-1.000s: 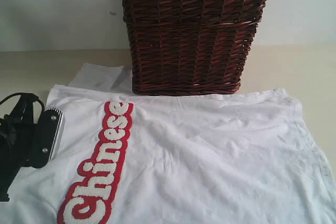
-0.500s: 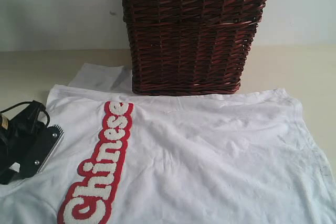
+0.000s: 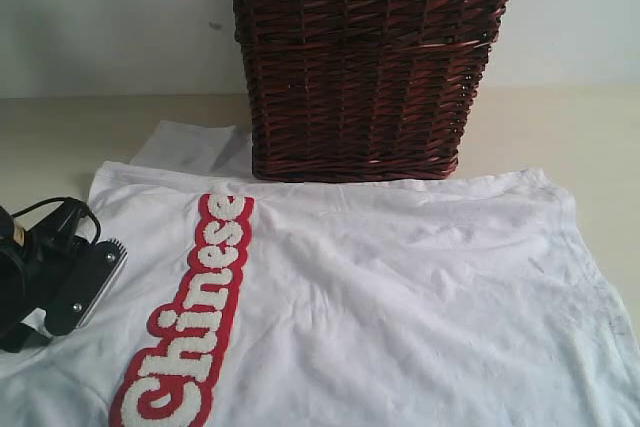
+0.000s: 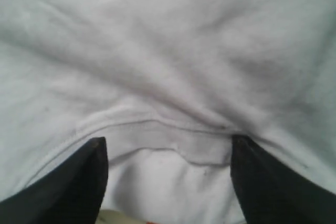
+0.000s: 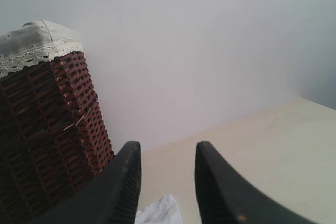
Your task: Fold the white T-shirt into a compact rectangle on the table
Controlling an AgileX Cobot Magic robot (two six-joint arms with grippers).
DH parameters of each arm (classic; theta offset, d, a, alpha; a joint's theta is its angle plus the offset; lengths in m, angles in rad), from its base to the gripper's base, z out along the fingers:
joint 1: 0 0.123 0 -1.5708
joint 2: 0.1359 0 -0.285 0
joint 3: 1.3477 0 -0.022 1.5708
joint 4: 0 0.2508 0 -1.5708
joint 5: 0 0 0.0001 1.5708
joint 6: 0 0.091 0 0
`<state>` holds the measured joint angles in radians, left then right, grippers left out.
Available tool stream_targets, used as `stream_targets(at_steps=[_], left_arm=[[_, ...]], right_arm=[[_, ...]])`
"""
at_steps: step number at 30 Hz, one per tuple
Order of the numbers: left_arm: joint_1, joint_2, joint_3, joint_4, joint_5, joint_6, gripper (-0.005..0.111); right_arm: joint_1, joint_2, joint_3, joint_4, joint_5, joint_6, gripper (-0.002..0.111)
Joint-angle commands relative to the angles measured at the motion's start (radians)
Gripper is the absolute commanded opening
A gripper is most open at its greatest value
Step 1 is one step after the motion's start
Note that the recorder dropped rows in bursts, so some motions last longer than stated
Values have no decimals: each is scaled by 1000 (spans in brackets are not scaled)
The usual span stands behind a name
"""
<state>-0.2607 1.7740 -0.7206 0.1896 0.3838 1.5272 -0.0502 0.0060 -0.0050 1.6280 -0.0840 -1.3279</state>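
Observation:
The white T-shirt (image 3: 380, 297) lies spread flat on the table (image 3: 60, 137), its red-outlined "Chinese" lettering (image 3: 195, 317) running down the left side. My left gripper (image 3: 95, 237) is low over the shirt's left edge, open. In the left wrist view its two dark fingers (image 4: 94, 182) stand wide apart over a seamed hem of the white T-shirt (image 4: 168, 140), with cloth lying loose between them. My right gripper (image 5: 168, 150) is out of the exterior view; it is raised and open, holding nothing, with a corner of the T-shirt (image 5: 157, 213) below it.
A tall dark brown wicker basket (image 3: 360, 67) with a grey lace-trimmed liner (image 5: 31, 40) stands at the back centre, on the shirt's far edge. A pale wall rises behind it. Bare table (image 5: 252, 150) shows to the right of the basket.
My left gripper has opened its jaws and sunk lower, tilting over the shirt's left edge. The shirt and the right gripper have not visibly moved.

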Motion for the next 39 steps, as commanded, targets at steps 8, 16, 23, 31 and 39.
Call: stream_targets(at_steps=[8,16,23,31,39], left_arm=[[1,88,20,-95,-70,7,1],[1,74,20,-100,-72,-33,0],[1,-3,20,-100,176,-80,0],[2,-20,20,-136,287,-80,0],[2,-30,20,-216,118,-96,0]], right_arm=[[-4,-6,5,-6,1,-4,35],[-4,-6,5,-6,1,-4,35],[-4,-6,5,-8,1,-4,35],[-4,-6,5,-8,1,-4,35],[-4,-6,5,-6,1,-4,35]])
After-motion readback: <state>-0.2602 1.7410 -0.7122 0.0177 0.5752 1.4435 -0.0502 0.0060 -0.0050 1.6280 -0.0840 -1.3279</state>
